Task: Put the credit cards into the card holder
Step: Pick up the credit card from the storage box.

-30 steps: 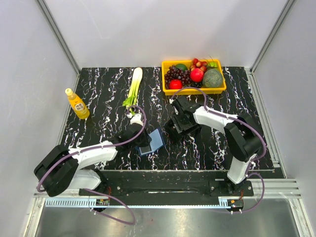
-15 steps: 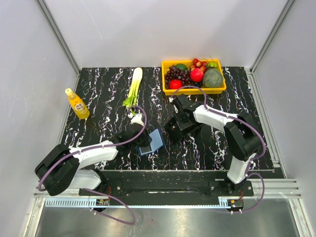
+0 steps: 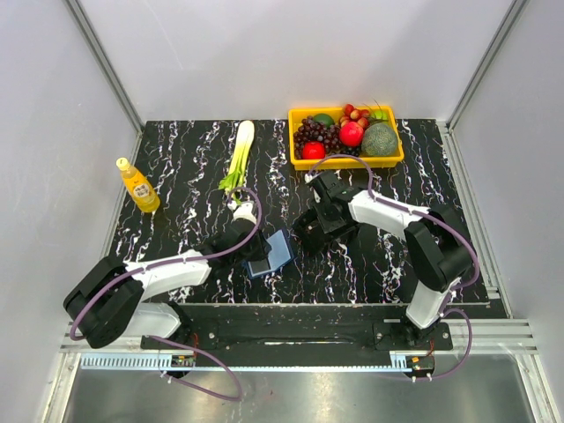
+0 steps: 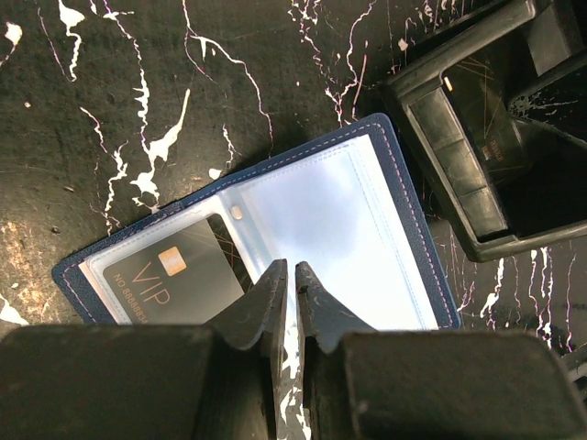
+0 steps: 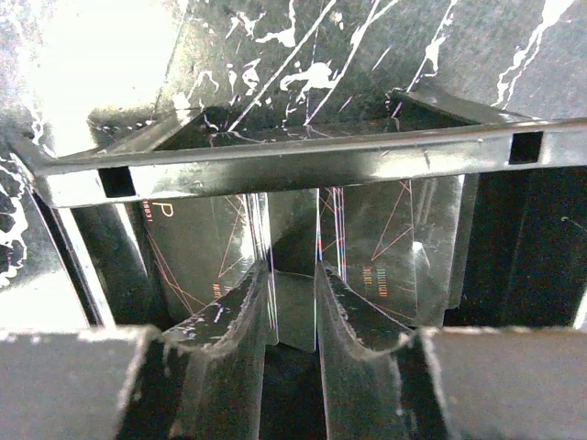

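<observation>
The card holder, navy with a pale blue inside, lies open near the table's front. One dark VIP credit card sits in its left sleeve. My left gripper is shut on the holder's near edge. My right gripper reaches down into the black tray just right of the holder. Its fingers are closed in on the dark credit cards standing on edge there, with card edges against both fingers.
A yellow basket of fruit stands at the back, right of centre. A leek lies at the back middle and an orange bottle stands at the left. Grey walls enclose the table on three sides.
My right gripper's fingers have narrowed onto the cards in the tray. The left arm and the card holder have stayed still.
</observation>
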You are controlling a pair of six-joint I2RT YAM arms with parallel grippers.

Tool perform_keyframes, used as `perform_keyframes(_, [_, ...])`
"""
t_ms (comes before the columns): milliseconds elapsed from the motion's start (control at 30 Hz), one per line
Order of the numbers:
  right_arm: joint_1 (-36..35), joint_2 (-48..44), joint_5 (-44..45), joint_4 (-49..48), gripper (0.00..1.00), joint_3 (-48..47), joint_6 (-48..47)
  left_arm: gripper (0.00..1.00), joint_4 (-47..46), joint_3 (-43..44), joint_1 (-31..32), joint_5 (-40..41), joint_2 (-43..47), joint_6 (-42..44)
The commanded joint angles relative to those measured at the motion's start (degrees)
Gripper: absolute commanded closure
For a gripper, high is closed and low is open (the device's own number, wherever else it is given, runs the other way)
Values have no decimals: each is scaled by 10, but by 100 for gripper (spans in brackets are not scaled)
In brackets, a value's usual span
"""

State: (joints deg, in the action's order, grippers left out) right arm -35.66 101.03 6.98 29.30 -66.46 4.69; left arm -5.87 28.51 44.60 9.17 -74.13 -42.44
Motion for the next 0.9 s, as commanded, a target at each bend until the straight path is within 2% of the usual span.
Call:
perform_keyframes(0, [-2,-13,-28,1,100,7,11,87,-30,14,-5,-13,2,6])
perform_keyframes(233, [-2,-60,-59,-28,100,23,20,87,-31,13,-7,-13,3,7])
perform_keyframes(500, [-3,-62,-68,-36,100,24,23,87,-33,11,-10,-14,3,7])
perform_keyframes(667, [-3,-85,-6,-41,100,28,34,88,-31,10,-11,-16,5,7])
perform_keyframes(867, [-3,-146,1,-61,100,30,42,87,-31,8,-14,-15,7,6])
